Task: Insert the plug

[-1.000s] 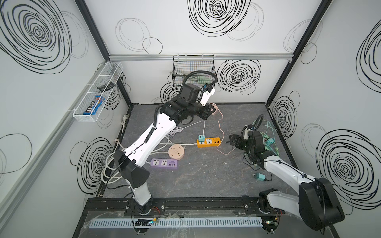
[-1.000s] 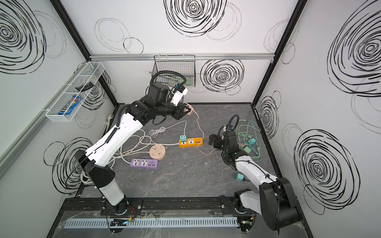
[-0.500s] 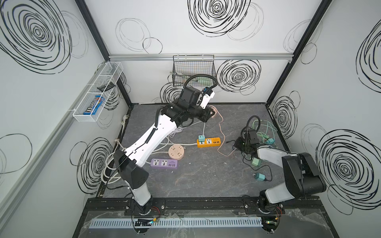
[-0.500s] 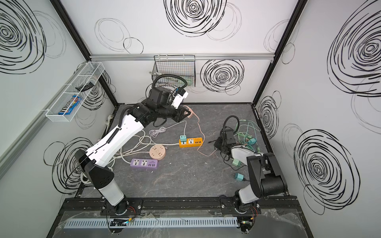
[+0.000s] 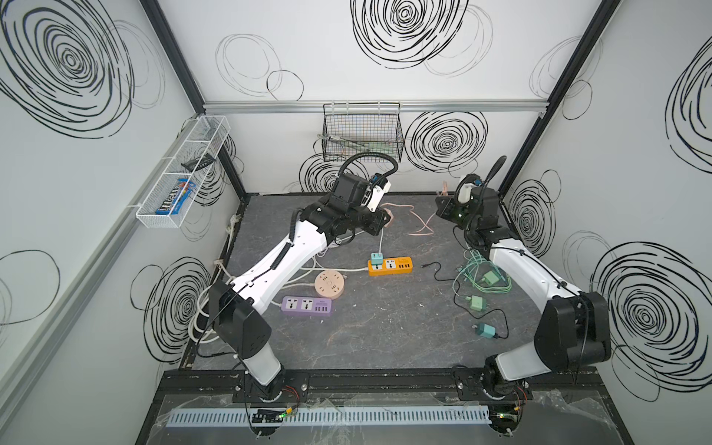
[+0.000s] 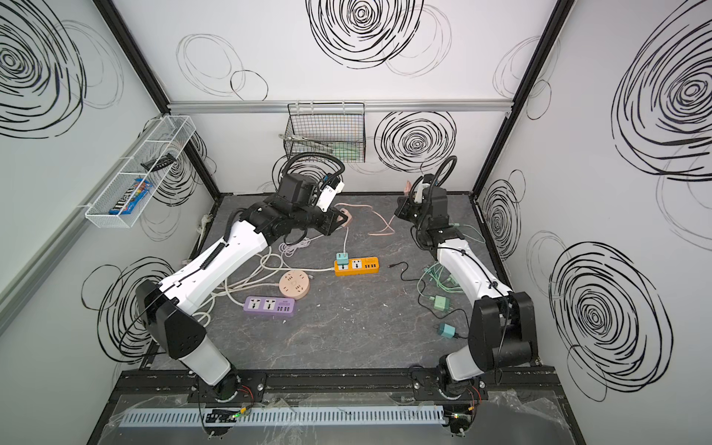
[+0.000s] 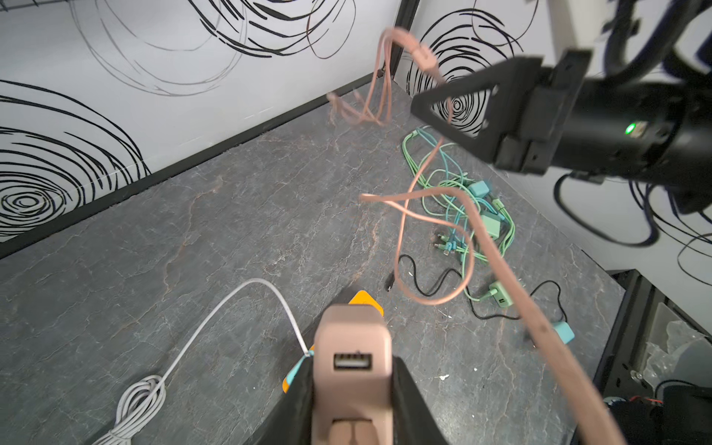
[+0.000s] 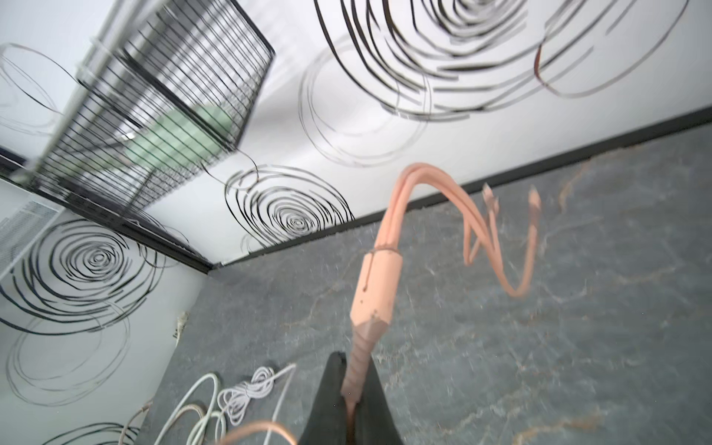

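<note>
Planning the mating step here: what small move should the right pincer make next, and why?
Probably ease the right pincer toward the left pincer, which holds the pink charger with its USB port empty and exposed. The right pincer is shut on the pink cable, whose ends dangle free, apart from that port.

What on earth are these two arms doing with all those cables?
The left fingers grip a pink charger block, held up off the table with its USB port empty. The right fingers are pinched shut on a pink cable, right beside its splitter piece, also lifted in the air. The two are not joined yet. Down on the table, an orange power strip already has a teal plug in it.
</note>
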Action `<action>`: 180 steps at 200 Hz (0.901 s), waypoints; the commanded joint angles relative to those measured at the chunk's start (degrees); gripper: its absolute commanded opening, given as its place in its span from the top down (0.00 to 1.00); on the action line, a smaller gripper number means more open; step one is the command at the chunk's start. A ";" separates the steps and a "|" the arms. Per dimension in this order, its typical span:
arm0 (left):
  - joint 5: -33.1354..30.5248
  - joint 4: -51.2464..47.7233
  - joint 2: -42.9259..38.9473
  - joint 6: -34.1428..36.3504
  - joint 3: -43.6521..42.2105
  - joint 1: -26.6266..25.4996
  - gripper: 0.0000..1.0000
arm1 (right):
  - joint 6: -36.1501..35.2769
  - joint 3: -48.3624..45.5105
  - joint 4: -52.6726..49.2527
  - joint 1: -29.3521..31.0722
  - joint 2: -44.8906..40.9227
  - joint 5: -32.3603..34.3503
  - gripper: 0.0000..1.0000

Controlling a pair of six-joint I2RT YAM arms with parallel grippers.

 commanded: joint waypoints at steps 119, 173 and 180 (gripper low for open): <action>7.00 -2.67 13.95 27.74 4.69 -2.97 1.00 | -10.22 31.01 6.47 -7.26 31.93 -2.83 0.94; 5.42 -5.68 20.57 37.00 8.48 -4.18 1.00 | -16.43 39.76 -12.93 -9.21 35.88 -0.19 0.13; 5.84 -5.76 21.17 38.04 8.90 -4.08 1.00 | -16.48 37.50 -13.61 -9.82 34.36 -1.26 0.01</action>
